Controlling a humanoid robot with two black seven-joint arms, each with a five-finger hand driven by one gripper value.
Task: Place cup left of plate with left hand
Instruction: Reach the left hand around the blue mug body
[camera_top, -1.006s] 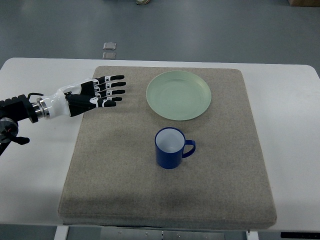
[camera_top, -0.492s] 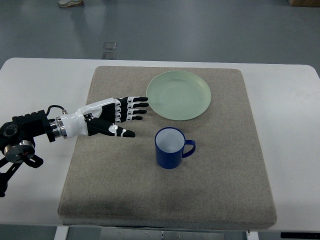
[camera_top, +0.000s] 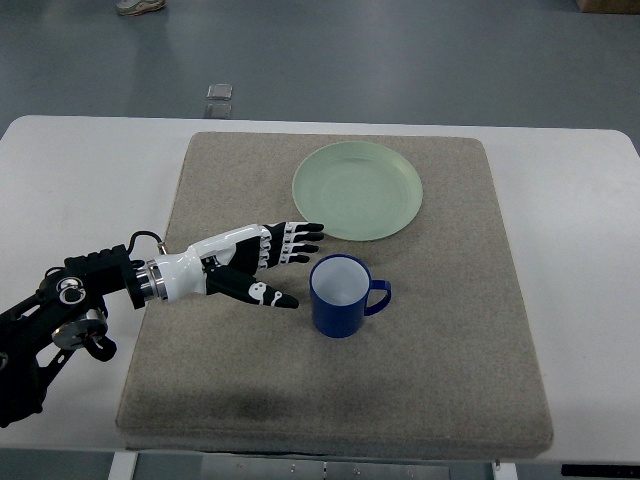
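Note:
A blue cup (camera_top: 343, 296) with a white inside stands upright on the grey mat (camera_top: 330, 400), its handle pointing right. A pale green plate (camera_top: 357, 189) lies on the mat beyond it. My left hand (camera_top: 280, 262) reaches in from the left, fingers spread and empty, its fingertips just left of the cup's rim and a little apart from it. The thumb (camera_top: 270, 296) points toward the cup's lower left side.
The mat lies on a white table (camera_top: 80, 180). A small grey object (camera_top: 220, 92) lies on the floor beyond the table. A shoe (camera_top: 140, 6) shows at the top edge.
My left hand has moved down and to the right across the mat, from near the mat's upper left to right beside the cup. The cup and plate have not moved.

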